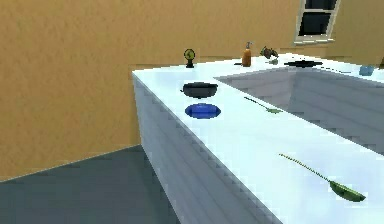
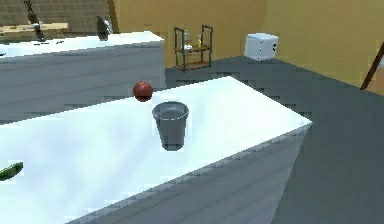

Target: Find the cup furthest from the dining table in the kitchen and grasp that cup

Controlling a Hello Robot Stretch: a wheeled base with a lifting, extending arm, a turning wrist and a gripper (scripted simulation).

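Right beside the robot runs a white desk (image 2: 90, 150). On it, close in on the side where the arm reaches, a grey cup (image 2: 171, 124) stands upright, with a red apple (image 2: 144, 91) just behind it and apart from it. I'd say the searching is about over and the grasp itself is the step in hand, though nothing here tells me whether this cup is the one furthest from the dining table. How the pincer stands I cannot tell.

The next move calls for the arm to go out at the height of the cup's wall, keeping wide of the apple so it isn't sent rolling.

Looking ahead along the desk, a blue bowl (image 1: 203, 110) lies next to a dark bowl (image 1: 199, 90). Farther off an orange bottle (image 1: 247, 54) stands by the wall, and a small pale thing (image 1: 367, 70), maybe another cup, sits at the far right.
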